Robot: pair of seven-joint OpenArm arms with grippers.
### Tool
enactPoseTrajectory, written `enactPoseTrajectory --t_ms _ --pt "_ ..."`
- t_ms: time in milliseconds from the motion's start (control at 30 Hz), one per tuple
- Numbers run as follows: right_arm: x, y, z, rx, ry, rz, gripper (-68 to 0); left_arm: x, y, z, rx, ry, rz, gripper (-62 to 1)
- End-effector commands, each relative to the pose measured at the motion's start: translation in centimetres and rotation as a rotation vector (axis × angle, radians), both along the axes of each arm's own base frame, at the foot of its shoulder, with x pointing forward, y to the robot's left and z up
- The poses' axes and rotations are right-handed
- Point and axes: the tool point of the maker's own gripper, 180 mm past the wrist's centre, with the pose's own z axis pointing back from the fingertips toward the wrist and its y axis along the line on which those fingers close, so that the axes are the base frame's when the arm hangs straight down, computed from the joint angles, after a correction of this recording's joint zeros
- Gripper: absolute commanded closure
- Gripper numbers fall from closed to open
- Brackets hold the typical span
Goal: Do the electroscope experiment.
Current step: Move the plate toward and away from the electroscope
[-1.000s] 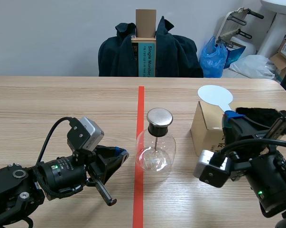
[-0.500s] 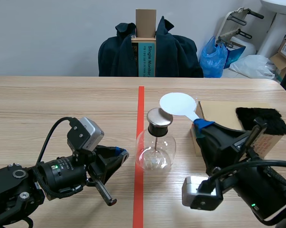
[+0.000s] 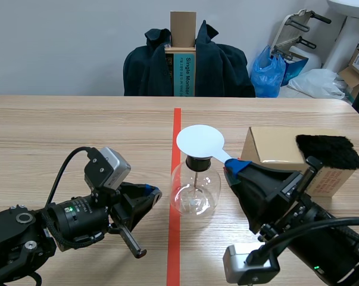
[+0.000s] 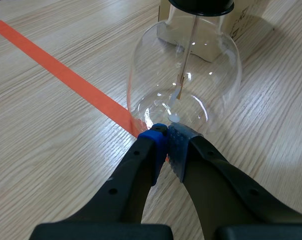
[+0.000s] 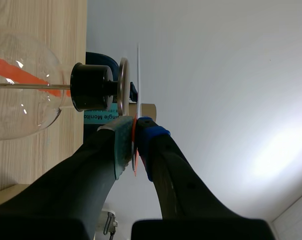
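Flask of clear glass with black stopper and round metal cap (image 3: 194, 189) stands on the wooden table (image 3: 78, 125), its base touching the orange-red tape line (image 3: 177, 122). A white round paddle (image 3: 199, 142) is held flat just above the flask's cap; the right wrist view shows a narrow gap between them. The right gripper (image 5: 134, 130) is clamped on the paddle's handle, to the right of the flask. The left gripper (image 4: 166, 140) is clenched on nothing, pads together at the flask's base on its left; contact cannot be told. A brown cardboard box (image 3: 274, 146) sits right of the flask, with a black furry pad (image 3: 327, 151) on the top side away from the flask
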Motion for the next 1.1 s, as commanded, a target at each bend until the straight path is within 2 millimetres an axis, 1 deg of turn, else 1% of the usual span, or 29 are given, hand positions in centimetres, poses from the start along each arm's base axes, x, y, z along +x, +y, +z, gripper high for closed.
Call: enactPoseTrajectory --t_ms 0,300,433,600,800,1067 --pt "0.5 -0.3 1.0 -0.001 -0.042 -0.001 -0.7 0.4 -0.5 1.4 -0.037 -0.033 -0.002 -2.6" --pt "0.6 -0.4 1.0 -0.001 -0.042 -0.005 -0.7 0.4 -0.5 1.4 -0.037 -0.033 -0.002 -2.6" --pt "1.1 -0.9 1.1 0.003 -0.042 -0.048 -0.7 0.5 -0.6 1.6 -0.045 -0.038 -0.002 -2.6" --pt "2.3 -2.3 1.2 0.012 -0.041 -0.147 -0.7 0.5 -0.6 1.8 -0.055 -0.047 -0.002 -2.6" --pt "3.8 -4.6 1.4 0.025 -0.041 -0.301 -0.7 0.5 -0.6 1.8 -0.055 -0.047 -0.002 -2.6" --pt "4.8 -7.0 1.5 0.037 -0.040 -0.443 -0.7 0.5 -0.6 1.8 -0.055 -0.047 -0.002 -2.6"
